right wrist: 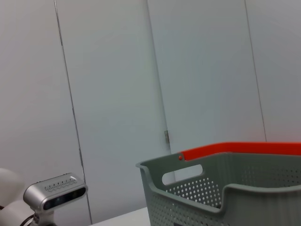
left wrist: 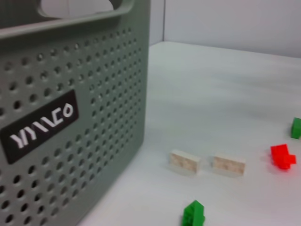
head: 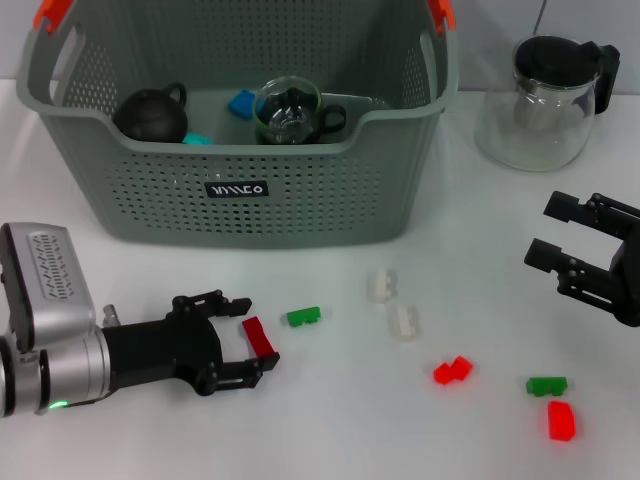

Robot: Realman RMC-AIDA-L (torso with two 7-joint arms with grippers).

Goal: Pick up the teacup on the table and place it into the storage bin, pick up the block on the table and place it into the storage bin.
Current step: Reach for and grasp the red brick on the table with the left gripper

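Right now I have the left gripper (head: 255,352) low over the table (head: 330,440) in the lower left of the head view, pointing toward the frame's right, its two black fingers spread moderately with a small red block (head: 259,337) sitting between them. I cannot tell whether the pads already touch it; it looks straddled, not lifted. The block's long axis runs roughly up-and-down in the frame with a slight slant, so along the finger gap, from one finger toward the other. Just right of it lies a green block (head: 303,316), apart from the claw. My guess: closing on the red one is the step in hand, then a lift toward the storage bin (head: 250,190), which stands directly above in the frame. Bin contents: a dark teapot (head: 151,113), a glass teacup (head: 290,112), blue pieces (head: 241,102) behind. Farther right on the table: two pale blocks (head: 392,303), a red pair (head: 452,371), another green (head: 546,385) and red (head: 561,421). The right gripper (head: 558,238) hovers at the right edge, fingers wide, nothing in it, below a glass jug (head: 540,100). The left arm is clearly the nearer one.
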